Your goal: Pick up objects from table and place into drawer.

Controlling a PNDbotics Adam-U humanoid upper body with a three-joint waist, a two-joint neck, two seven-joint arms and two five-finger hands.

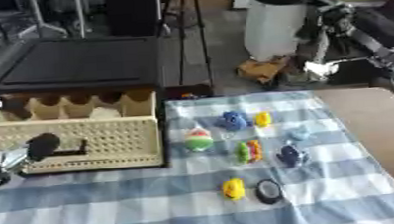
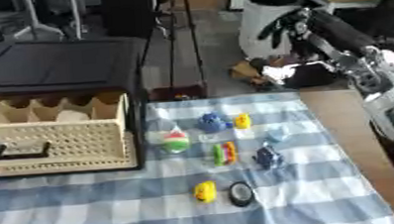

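Several small toys lie on the blue-and-white checked cloth [image 1: 112, 209]: a blue toy [image 1: 232, 121], a small yellow one [image 1: 263, 119], a white, red and green egg shape [image 1: 198, 139], a pale blue piece [image 1: 299, 134], a green and orange toy [image 1: 249, 151], a dark blue toy [image 1: 290, 156], a yellow duck [image 1: 233, 189] and a black round disc [image 1: 268, 192]. The beige perforated drawer [image 1: 107, 135] stands pulled out of a black cabinet [image 1: 75, 65] at the left. My left hand [image 1: 41, 145] is at the drawer, beside a black bar [image 1: 71, 152]. My right hand [image 2: 279, 24] hangs raised beyond the table, fingers relaxed, holding nothing.
Bare brown tabletop [image 1: 384, 130] runs along the right of the cloth. Behind the table stand a white bin [image 1: 273, 26], crumpled brown paper [image 1: 261, 69] on the floor and dark stands. The drawer's back row has scalloped dividers [image 1: 78, 105].
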